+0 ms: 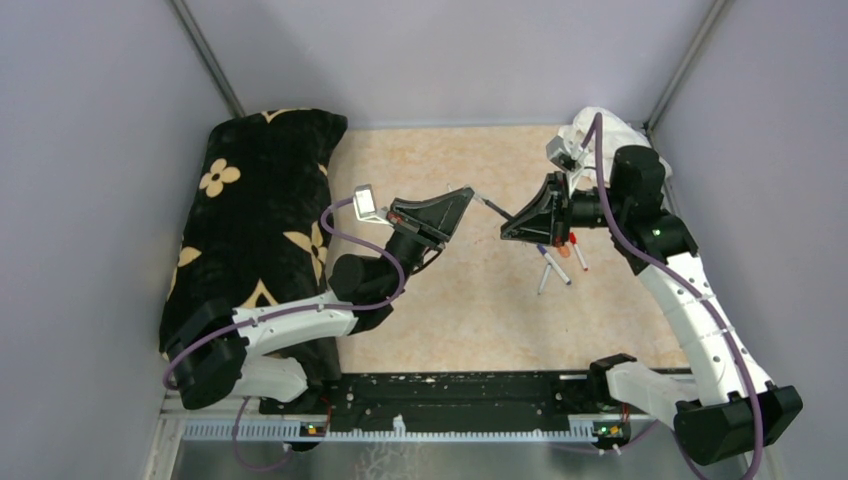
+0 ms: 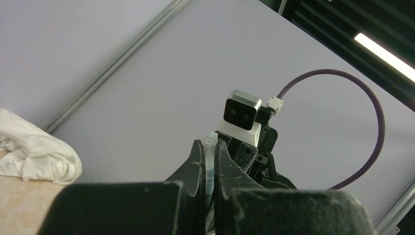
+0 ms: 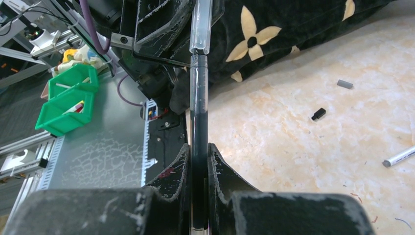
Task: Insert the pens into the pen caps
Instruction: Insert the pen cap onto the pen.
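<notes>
Hovering mid-air at centre of the overhead view, pen (image 3: 198, 127) tip sits at the mouth of the cap (image 3: 201, 27). Right gripper (image 3: 198, 149) clamps the pen, left gripper (image 2: 209, 147) pinches the cap. Insertion step, I'd say; next needs a straight, aligned push together.

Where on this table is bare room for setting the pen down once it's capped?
Bare: the far strip between the floral cushion and white cloth; also the near middle between the left arm and the loose pens. Crowded under the right gripper.
</notes>
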Action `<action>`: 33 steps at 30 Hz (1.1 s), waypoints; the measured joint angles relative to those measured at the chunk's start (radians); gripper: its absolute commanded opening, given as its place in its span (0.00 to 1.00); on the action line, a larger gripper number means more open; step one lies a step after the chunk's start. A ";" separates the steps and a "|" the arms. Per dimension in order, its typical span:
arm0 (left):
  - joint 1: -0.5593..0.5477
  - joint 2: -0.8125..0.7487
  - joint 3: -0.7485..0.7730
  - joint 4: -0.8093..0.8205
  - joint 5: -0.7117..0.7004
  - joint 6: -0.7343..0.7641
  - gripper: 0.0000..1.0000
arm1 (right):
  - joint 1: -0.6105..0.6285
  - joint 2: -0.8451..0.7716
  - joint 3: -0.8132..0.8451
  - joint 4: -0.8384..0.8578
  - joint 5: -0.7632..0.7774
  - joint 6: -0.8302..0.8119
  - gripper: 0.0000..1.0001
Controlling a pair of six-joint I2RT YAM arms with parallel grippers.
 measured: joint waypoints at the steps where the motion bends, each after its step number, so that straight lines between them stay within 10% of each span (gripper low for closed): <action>1: 0.000 0.000 -0.001 0.000 0.000 0.000 0.00 | 0.000 0.000 -0.003 0.003 -0.001 0.001 0.00; 33: 0.018 -0.031 -0.062 0.003 -0.039 0.006 0.00 | 0.000 -0.032 -0.040 0.068 -0.064 0.002 0.00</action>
